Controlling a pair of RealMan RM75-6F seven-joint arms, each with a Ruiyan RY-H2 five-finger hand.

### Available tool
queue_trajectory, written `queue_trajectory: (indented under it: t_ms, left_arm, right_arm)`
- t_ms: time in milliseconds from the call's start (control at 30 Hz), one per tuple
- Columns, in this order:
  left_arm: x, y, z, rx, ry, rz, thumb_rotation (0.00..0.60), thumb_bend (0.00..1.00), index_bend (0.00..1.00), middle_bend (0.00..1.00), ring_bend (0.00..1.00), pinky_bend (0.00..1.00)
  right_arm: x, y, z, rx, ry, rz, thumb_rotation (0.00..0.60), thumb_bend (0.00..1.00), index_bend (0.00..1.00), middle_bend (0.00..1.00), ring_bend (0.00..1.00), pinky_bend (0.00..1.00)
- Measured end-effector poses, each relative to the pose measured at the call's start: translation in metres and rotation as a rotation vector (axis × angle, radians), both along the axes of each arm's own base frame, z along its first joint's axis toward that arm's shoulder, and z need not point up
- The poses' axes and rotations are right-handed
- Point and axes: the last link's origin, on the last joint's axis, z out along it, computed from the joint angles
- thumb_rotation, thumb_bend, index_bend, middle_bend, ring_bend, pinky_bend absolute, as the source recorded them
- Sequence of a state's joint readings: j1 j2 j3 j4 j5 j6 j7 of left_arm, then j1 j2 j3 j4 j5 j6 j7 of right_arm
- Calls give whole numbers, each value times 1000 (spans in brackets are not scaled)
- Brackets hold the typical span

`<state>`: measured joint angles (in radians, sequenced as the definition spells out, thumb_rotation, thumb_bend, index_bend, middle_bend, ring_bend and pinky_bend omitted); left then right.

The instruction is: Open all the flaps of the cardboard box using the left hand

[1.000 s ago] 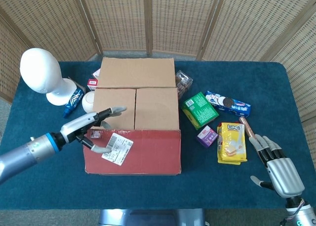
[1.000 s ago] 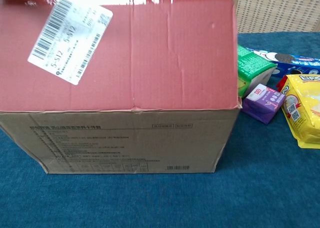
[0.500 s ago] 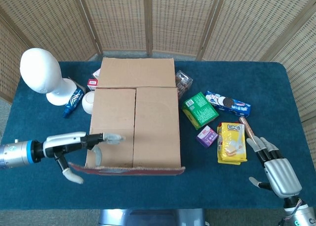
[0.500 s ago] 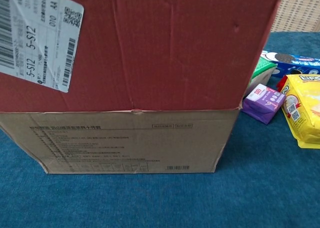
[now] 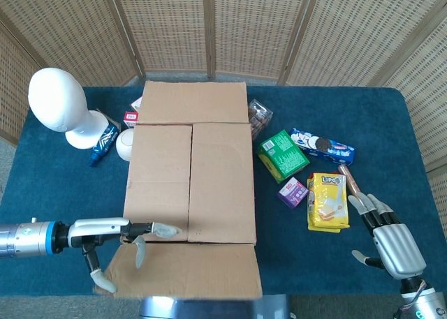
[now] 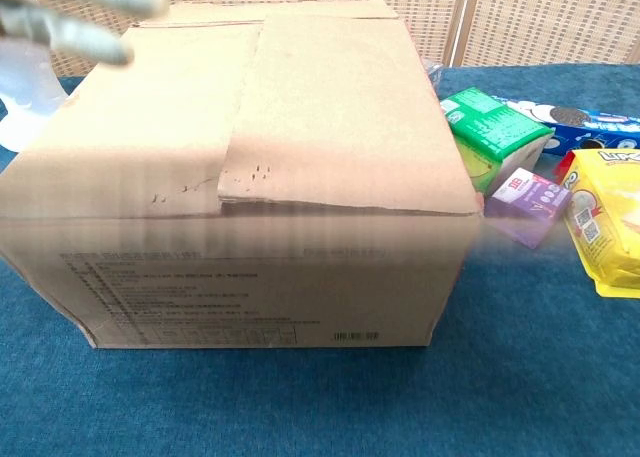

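On the desk (image 5: pixel 63 186), the cardboard box (image 5: pixel 190 183) front flap (image 5: pixel 185 271) is now folded partway down; left robot hand (image 5: pixel 115 242) open beside it, right robot hand (image 5: pixel 391 235) open, unmoved.

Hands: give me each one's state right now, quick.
Left hand: open, fingers spread at the cardboard box front edge, holding nothing.
Right hand: open, holding nothing.

left arm: silver-grey tube, bright blue ring near wrist, black segment past it | left hand (image 5: pixel 115 239): white-grey shell, dark gaps, pale translucent-looking fingertips; only a blur in chest view | right hand (image 5: pixel 391 235): silver-grey metallic palm, segmented fingers, dark joints, thin cable possibly at wrist
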<state>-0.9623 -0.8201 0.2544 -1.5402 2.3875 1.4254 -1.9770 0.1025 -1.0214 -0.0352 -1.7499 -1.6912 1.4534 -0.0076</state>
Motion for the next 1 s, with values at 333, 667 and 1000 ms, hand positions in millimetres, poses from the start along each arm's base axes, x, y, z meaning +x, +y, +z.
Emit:
queue_trajectory:
  t_ms: [333,667,1000]
  left_arm:
    - [-5,-1,-15,170,41,-52,600,100,0,0,32,350]
    - [4,14,-33,761,105,-227,600,100,0,0,0,124]
    - [24,30,-81,1167,196,-359,600,99,0,0,0,68]
  right_arm:
    - [0,0,0,0,2,0,600,0,0,0,0,172]
    - [0,0,2,1,-8,0,600,0,0,0,0,172]
    - [0,1,5,7,-32,-6,600,0,0,0,0,172]
